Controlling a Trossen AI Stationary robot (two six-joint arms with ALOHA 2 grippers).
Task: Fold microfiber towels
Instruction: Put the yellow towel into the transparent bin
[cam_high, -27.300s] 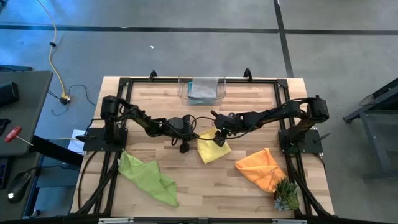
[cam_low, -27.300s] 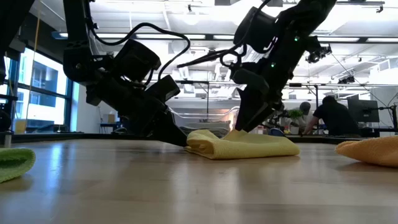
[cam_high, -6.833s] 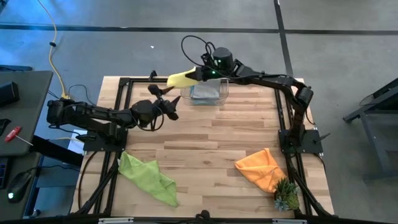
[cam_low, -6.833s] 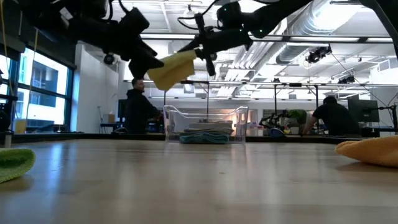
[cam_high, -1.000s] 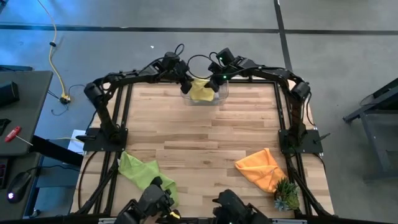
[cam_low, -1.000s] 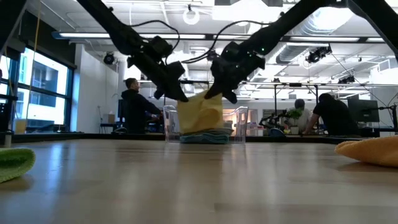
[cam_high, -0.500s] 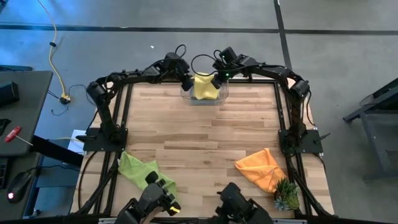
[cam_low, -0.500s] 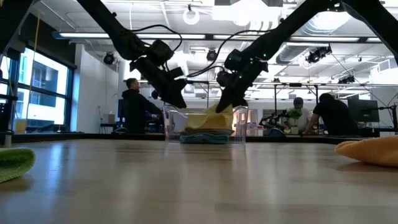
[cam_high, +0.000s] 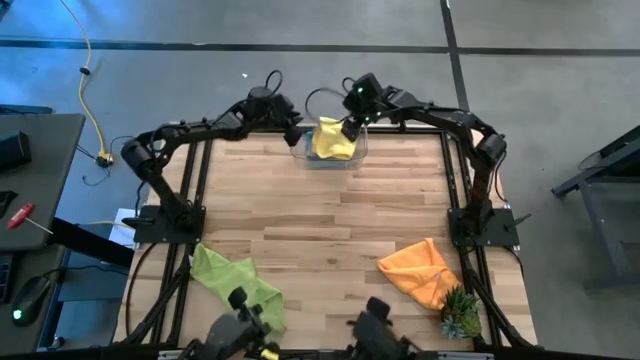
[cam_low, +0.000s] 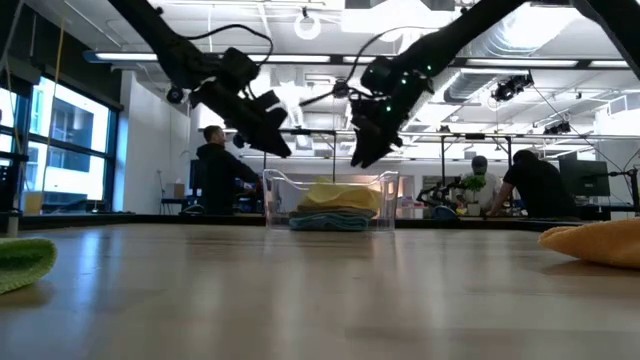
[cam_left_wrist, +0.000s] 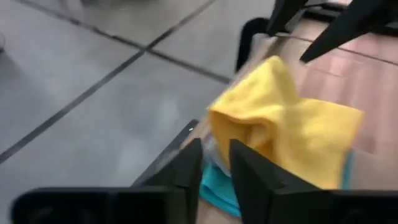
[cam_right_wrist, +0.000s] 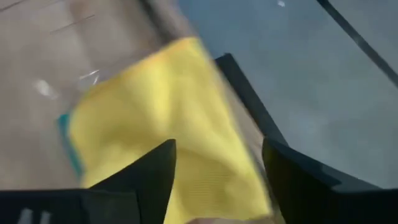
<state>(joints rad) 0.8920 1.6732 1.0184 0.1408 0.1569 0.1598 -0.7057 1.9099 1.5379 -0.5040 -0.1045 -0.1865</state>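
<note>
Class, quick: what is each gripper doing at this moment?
Left gripper: fingers slightly apart, holding nothing, above the yellow towel.
Right gripper: open, empty, above it.

A clear plastic bin (cam_high: 304, 157) sits at the far edge of the wooden worktop (cam_high: 330, 240), and a small green spiky plant (cam_high: 461, 314) stands at the near right corner. Beyond the worktop, three people (cam_low: 220, 170) are in the room, and a yellow cable (cam_high: 88, 90) trails across the grey floor.

In the high view a bin (cam_high: 326, 150) is sitting at the table's (cam_high: 330, 235) upper middle edge, holding one towel (cam_high: 332, 140) lying on another (cam_low: 335, 222), possibly more. Left pincer (cam_high: 292, 130) and right pincer (cam_high: 349, 128) are flanking it. Two more towels (cam_high: 240, 285) (cam_high: 420, 270) are lying lower left and lower right.
</note>
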